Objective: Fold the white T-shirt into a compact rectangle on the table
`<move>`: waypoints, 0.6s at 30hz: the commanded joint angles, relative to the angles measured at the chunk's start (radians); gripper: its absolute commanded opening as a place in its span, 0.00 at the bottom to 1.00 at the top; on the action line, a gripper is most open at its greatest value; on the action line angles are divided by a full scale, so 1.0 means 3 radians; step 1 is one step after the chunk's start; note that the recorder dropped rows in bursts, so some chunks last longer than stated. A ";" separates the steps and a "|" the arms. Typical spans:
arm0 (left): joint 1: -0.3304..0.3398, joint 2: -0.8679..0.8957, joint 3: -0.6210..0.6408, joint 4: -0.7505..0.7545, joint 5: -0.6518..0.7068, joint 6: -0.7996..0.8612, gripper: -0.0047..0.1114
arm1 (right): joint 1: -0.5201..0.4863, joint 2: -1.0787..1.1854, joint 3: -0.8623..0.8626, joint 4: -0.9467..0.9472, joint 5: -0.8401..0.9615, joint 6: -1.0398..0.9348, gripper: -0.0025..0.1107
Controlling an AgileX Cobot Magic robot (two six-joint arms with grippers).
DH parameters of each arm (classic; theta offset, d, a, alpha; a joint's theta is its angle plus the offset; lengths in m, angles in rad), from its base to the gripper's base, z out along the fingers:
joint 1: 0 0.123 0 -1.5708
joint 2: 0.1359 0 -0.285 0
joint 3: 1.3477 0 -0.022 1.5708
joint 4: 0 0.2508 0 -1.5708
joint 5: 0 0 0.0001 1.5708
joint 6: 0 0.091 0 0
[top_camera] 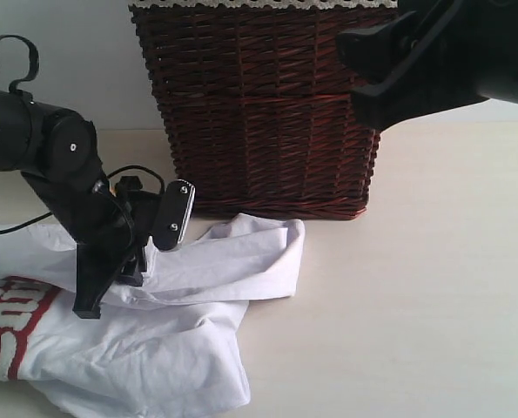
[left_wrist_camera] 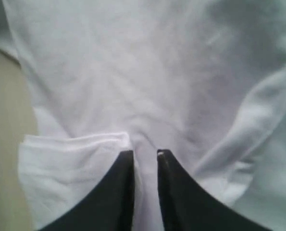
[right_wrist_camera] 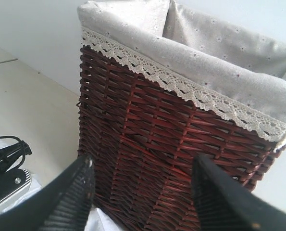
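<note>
Since the thin white cotton T-shirt (top_camera: 180,340) lies crumpled rather than flat, the step in hand looks like spreading it out before any fold is made. It sits on the pale beige desk (top_camera: 433,287) just in front of the dark brown wicker basket (top_camera: 267,113), w/ the red-outlined letters (top_camera: 15,322) showing at the left edge of the ext. view. The left hand (left_wrist_camera: 145,156) is a little above the cloth, its two black fingers (left_wrist_camera: 118,192) nearly closed, with a small gap & no fabric between them. The right hand (right_wrist_camera: 142,166) hangs high near the basket's top, spread wide, holding nothing & well apart from the shirt.

To do this well the left hand likely needs one layer only, at a hem or corner. The wrist view shows a folded flap just beside the fingers, so it cannot be told whether one layer or several would be caught. A pull should prob. go low & slow along the desk, away from the basket, so the cloth slides flat vs. lifting into a new bunch. The right hand would best come down & pin or take the opposite side, i.e. the end near the basket, giving tension across the body. Risks: thin cotton slips out of a shallow pinch, or the fabric drags against the wicker & snags.
</note>
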 commanded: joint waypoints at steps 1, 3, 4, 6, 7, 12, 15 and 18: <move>-0.0006 -0.0063 0.0013 0.0065 -0.0002 -0.0034 0.21 | 0.0003 -0.0018 0.0015 0.0055 0.0013 -0.0014 0.54; -0.0006 -0.0150 0.0013 0.0065 -0.0093 -0.0040 0.25 | 0.0003 -0.0018 0.0015 0.0055 0.0013 -0.0014 0.54; -0.0006 -0.0213 0.0013 0.0065 -0.0128 -0.0050 0.29 | 0.0003 -0.0018 0.0015 0.0055 0.0013 -0.0014 0.54; -0.0006 -0.0364 0.0013 0.0051 -0.0133 -0.0075 0.42 | 0.0003 -0.0018 0.0015 0.0055 0.0013 -0.0014 0.54; -0.0006 -0.0419 0.0013 0.0041 -0.0108 -0.0075 0.47 | 0.0003 -0.0018 0.0015 0.0055 0.0013 -0.0014 0.54; -0.0006 -0.0482 0.0025 -0.0055 0.0449 -0.0013 0.54 | 0.0003 -0.0018 0.0015 0.0055 0.0013 -0.0014 0.54; -0.0006 -0.0404 0.0103 -0.0063 0.0506 0.0010 0.50 | 0.0003 -0.0018 0.0015 0.0069 0.0013 -0.0014 0.54; -0.0006 -0.0318 0.0151 -0.0063 0.0328 0.0010 0.51 | 0.0003 -0.0018 0.0015 0.0075 0.0013 -0.0014 0.54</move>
